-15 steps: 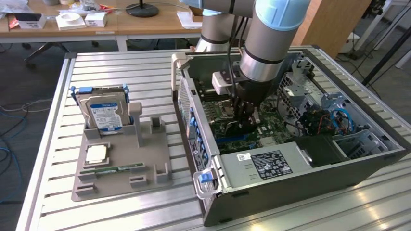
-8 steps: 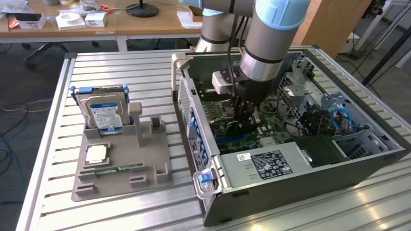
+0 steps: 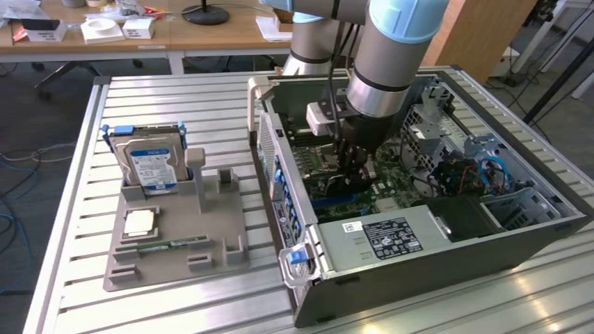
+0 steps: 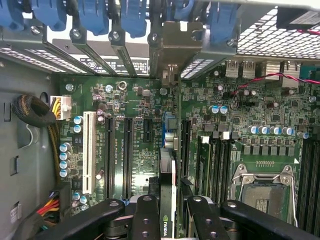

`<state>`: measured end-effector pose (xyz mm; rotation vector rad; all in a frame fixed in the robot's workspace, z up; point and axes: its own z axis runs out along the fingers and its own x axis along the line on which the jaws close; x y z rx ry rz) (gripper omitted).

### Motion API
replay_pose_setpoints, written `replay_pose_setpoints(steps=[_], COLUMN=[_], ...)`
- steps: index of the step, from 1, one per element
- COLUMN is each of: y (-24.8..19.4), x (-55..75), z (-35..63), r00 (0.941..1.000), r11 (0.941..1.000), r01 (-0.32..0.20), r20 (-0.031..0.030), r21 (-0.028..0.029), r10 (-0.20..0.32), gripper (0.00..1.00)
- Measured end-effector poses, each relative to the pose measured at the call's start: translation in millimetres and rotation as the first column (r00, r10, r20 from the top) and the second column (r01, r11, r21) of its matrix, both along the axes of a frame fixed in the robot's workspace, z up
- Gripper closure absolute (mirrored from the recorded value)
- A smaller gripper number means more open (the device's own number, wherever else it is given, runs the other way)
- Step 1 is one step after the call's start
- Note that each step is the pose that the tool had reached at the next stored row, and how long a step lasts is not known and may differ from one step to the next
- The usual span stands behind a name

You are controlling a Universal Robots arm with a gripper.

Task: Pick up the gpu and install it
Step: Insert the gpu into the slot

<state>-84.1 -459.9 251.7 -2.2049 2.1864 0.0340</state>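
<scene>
1. We are seeing the pincer (image 3: pixel 355 170) reaching down inside the computer case (image 3: pixel 446 257). Its fingers (image 4: pixel 145 215) are gripping the gpu (image 4: pixel 167 167), which is standing edge-on between them.
2. Directly beneath the pincer, the card is lining up with a slot on the motherboard (image 4: pixel 135 115), its metal bracket (image 4: pixel 175 45) sitting ahead at the case's rear wall.
3. We are judging the pickup done. We cannot tell whether the card is fully seated, and it is not yet released.
</scene>
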Motion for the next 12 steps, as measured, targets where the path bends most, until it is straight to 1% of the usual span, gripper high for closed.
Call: replay_pose_setpoints(steps=[12], y=[-0.5], x=[0.0], z=[0.0], r00=[0.9998], r11=[0.9998], r01=[0.019], r20=[0.0], r21=[0.0], r10=[-0.019], gripper=[0.74])
